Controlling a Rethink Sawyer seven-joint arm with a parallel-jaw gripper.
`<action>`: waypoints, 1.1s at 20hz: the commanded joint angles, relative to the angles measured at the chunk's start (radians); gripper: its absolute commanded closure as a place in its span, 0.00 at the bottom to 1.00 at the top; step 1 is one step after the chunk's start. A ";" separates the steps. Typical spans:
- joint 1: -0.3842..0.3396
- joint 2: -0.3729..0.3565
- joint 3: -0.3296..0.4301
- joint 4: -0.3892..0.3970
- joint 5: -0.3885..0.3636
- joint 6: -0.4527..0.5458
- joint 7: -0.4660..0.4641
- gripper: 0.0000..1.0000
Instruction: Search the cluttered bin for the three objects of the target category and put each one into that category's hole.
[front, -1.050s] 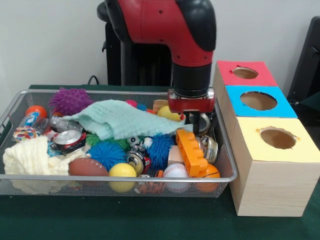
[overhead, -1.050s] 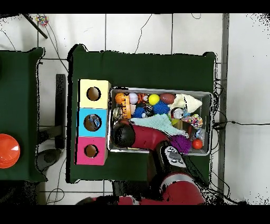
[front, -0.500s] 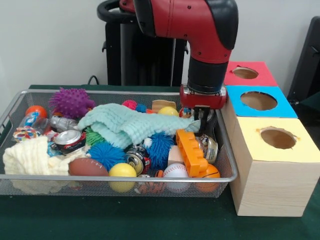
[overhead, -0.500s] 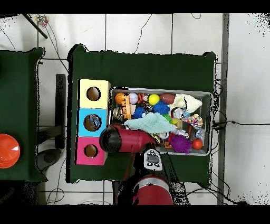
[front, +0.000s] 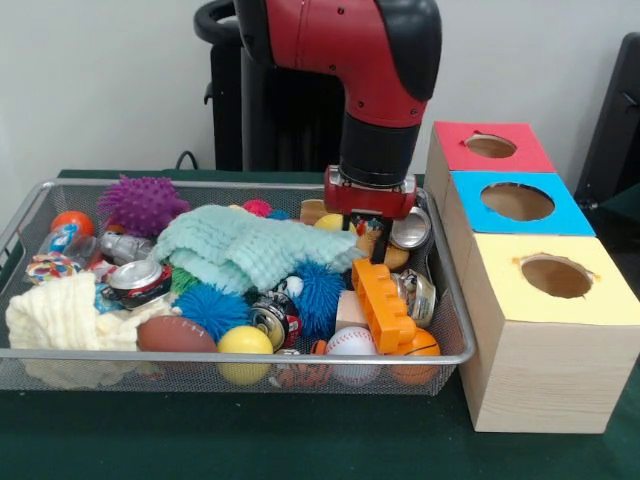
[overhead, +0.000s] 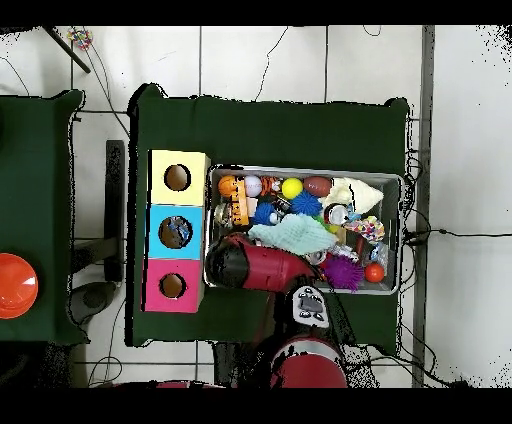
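Note:
My gripper (front: 373, 243) reaches down into the right part of the wire bin (front: 240, 355), open beside the right corner of a mint green cloth (front: 250, 250). The cloth lies spread over the bin's middle and hides what is under it. A silver can (front: 410, 228) lies just right of the gripper, and an orange toy brick (front: 382, 303) sits in front of it. Beside the bin stand the red box (front: 455, 150), blue box (front: 470, 215) and yellow box (front: 600, 300), each with a round hole. From overhead the arm (overhead: 250, 265) covers the gripper, next to the cloth (overhead: 295, 233).
The bin also holds a purple spiky ball (front: 140, 202), blue spiky balls (front: 213, 307), a red can (front: 138, 280), a football (front: 175, 335), a yellow ball (front: 244, 343), a baseball (front: 350, 345) and a cream cloth (front: 60, 315). The boxes stand tight against the bin's right wall.
The gripper swung right toward the boxes, then back left. The mint cloth's corner followed it both ways and now lies bunched further left, uncovering the silver can.

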 joint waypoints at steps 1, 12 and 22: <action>-0.076 0.058 -0.003 -0.010 -0.006 0.045 0.129 0.00; -0.309 -0.195 0.147 -0.044 -0.022 0.586 -0.103 0.00; -0.372 -0.336 0.257 -0.018 -0.015 0.719 -0.123 0.00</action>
